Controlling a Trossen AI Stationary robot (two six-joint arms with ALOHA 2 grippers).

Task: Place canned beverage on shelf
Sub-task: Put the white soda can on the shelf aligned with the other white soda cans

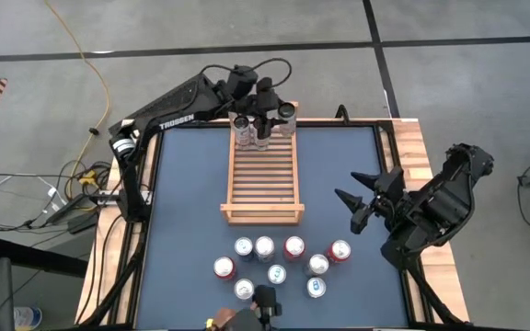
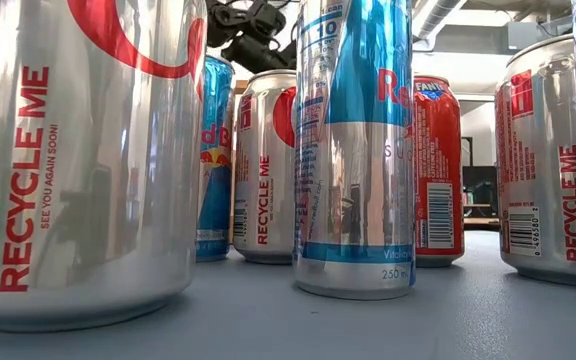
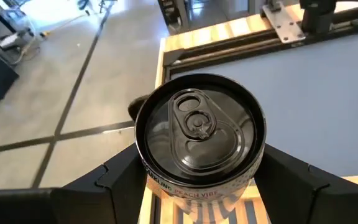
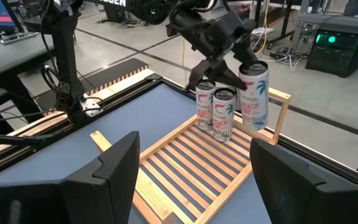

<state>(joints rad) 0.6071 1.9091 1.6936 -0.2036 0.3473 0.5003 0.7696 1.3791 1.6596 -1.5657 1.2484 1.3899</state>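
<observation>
Nearest, along the table's point(image 1: 182, 202) near edge: spare cans point(image 1: 279, 262) standing upright in a loose bunch, untouched. At the right edge, level with the shelf's near rail: right gripper point(image 1: 362, 204) parked, fingers spread wide, nothing in them, well apart from everything.

Mid-table, running near to far: shelf point(image 1: 263, 179), slats bare over most of the length. At its far end: two placed cans point(image 4: 215, 112) upright and touching each other, filling the left and middle of the row.

Farthest, at the shelf's far right corner: left gripper point(image 1: 279, 118) clamped on the can point(image 4: 254, 93) just below the rim, can upright, just beside the middle one. The base is still raised above the slats.

Judged as the placing step, nearly done. Next: settle the base flat, spread the fingers, lift straight up.

Tight there: neighbour can on one side, far rail and shelf edge on the others. Free room only upward and toward the near slats.
</observation>
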